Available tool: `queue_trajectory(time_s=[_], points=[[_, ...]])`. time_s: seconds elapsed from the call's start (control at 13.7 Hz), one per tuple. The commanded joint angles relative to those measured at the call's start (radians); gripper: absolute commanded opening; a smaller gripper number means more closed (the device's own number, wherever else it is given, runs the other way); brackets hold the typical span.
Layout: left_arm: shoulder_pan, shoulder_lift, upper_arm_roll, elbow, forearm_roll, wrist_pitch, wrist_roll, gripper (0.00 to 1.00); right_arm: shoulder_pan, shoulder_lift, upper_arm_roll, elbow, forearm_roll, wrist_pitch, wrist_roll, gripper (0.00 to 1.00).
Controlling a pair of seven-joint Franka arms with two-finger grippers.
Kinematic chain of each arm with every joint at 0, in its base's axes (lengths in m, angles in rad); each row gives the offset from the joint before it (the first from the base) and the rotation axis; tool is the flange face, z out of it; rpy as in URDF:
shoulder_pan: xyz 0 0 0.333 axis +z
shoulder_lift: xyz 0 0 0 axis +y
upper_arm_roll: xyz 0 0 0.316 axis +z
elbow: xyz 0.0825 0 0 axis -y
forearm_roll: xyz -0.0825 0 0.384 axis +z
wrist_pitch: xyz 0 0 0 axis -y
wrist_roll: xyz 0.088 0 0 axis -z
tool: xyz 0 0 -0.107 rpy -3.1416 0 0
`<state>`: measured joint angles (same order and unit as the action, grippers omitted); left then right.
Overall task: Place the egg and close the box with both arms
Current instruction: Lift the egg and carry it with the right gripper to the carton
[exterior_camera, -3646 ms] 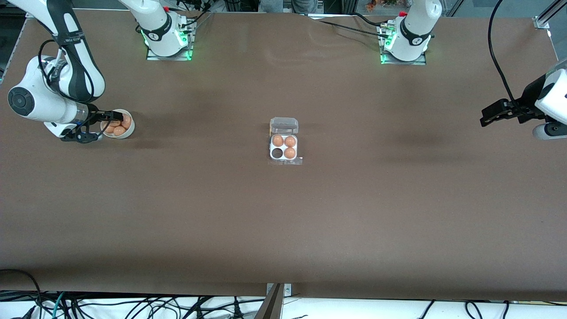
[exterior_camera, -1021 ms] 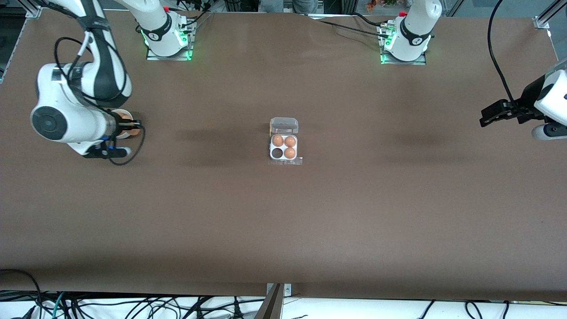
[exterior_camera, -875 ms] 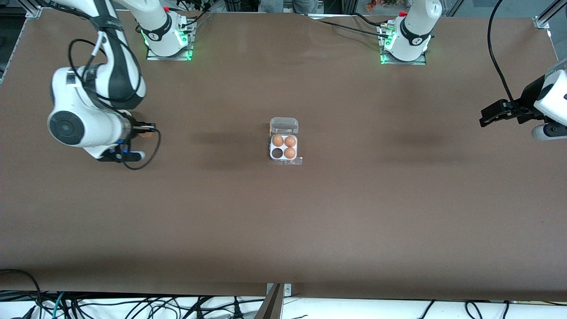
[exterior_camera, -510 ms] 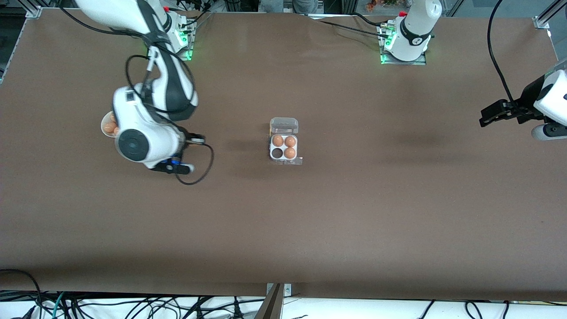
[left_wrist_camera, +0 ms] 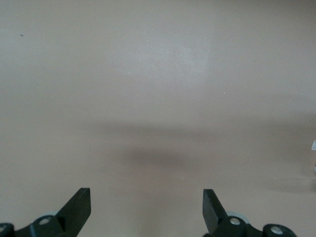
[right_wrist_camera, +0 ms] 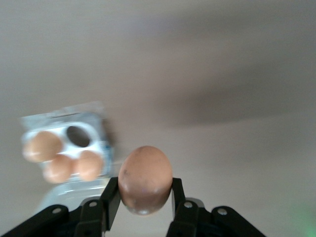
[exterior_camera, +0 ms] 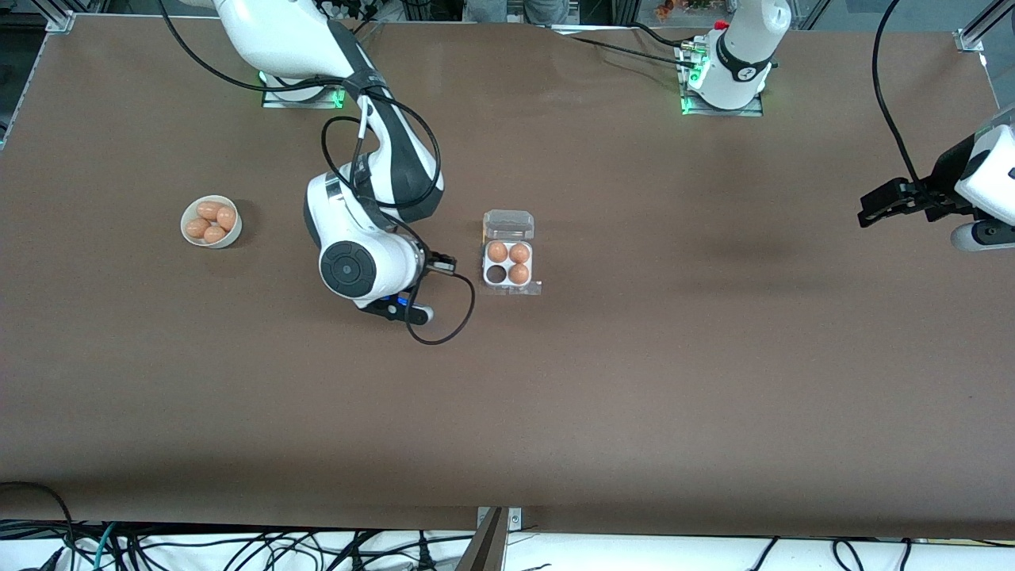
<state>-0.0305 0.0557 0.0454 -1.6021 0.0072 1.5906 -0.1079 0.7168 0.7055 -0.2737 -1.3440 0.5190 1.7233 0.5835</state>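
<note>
An orange-brown egg (right_wrist_camera: 145,177) is clamped between the two black fingers (right_wrist_camera: 109,197) of the right claw (right_wrist_camera: 143,210), as shown in the right wrist view. In the front view the right claw (exterior_camera: 440,264) is seen in the air over the desk (exterior_camera: 634,381), just beside the egg carton (exterior_camera: 509,254) on the side toward the right arm's end of the desk; the carried egg itself is hidden there by the wrist.

The egg carton is placed near the middle of the desk with its clear lid (exterior_camera: 508,224) folded open, farther from the front camera than the white tray. Three eggs (exterior_camera: 518,274) are seated in the tray, and one cell (exterior_camera: 496,274) is left dark and unfilled: it is the cell nearer to the front camera and toward the right arm's end. In the right wrist view the same carton (right_wrist_camera: 64,150) is seen past the held egg, with its three eggs and the open cell (right_wrist_camera: 79,137).

A round white bowl (exterior_camera: 190,234) holding four more eggs (exterior_camera: 212,222) is set well apart from the carton, toward the right arm's end of the desk.

The left claw (exterior_camera: 872,208) is held over the desk at the left arm's end, where that arm waits. In the left wrist view its fingers (left_wrist_camera: 79,207) are spread wide with nothing between them, over bare desk (left_wrist_camera: 158,98).
</note>
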Motion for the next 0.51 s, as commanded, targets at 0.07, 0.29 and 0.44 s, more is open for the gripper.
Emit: queue_trajectory(time_s=[0.07, 0.29, 0.44], points=[[0.003, 0.004, -0.001, 0.021, -0.015, -0.017, 0.005, 1.0, -0.003, 0.043, 0.005, 0.039, 0.18, 0.073, 0.05, 0.32], [0.003, 0.004, -0.001, 0.022, -0.016, -0.017, 0.004, 1.0, 0.001, 0.072, 0.06, 0.039, 0.204, 0.165, 0.099, 0.32], [0.003, 0.004, -0.001, 0.021, -0.016, -0.017, 0.001, 1.0, 0.003, 0.097, 0.089, 0.039, 0.204, 0.237, 0.117, 0.32]])
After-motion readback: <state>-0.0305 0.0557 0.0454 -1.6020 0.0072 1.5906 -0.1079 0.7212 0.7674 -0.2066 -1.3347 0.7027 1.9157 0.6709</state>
